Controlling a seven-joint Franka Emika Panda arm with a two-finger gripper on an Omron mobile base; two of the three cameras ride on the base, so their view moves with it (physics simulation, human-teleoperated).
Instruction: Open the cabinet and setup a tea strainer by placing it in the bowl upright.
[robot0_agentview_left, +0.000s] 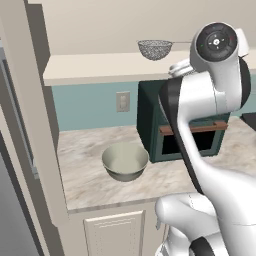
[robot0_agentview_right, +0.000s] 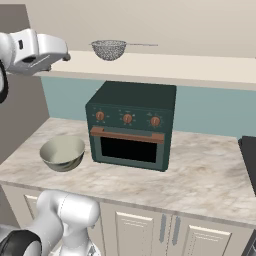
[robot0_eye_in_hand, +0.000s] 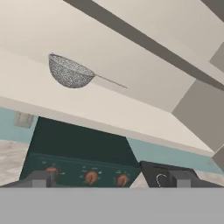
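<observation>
The cabinet stands open, its beige shelf floor nearly bare above the counter. The tea strainer sits upright on that shelf, its thin handle pointing right. My gripper is open with nothing between its fingers. It hovers level with the shelf's front edge, left of the strainer and short of it. My hand shows at the upper left of the right base view. The pale bowl rests empty on the counter, left of the green oven.
The dark green toaster oven stands under the shelf. The swung-out cabinet door rises edge-on at the left. A wall outlet sits behind the bowl. A dark stove edge borders the marble counter at right.
</observation>
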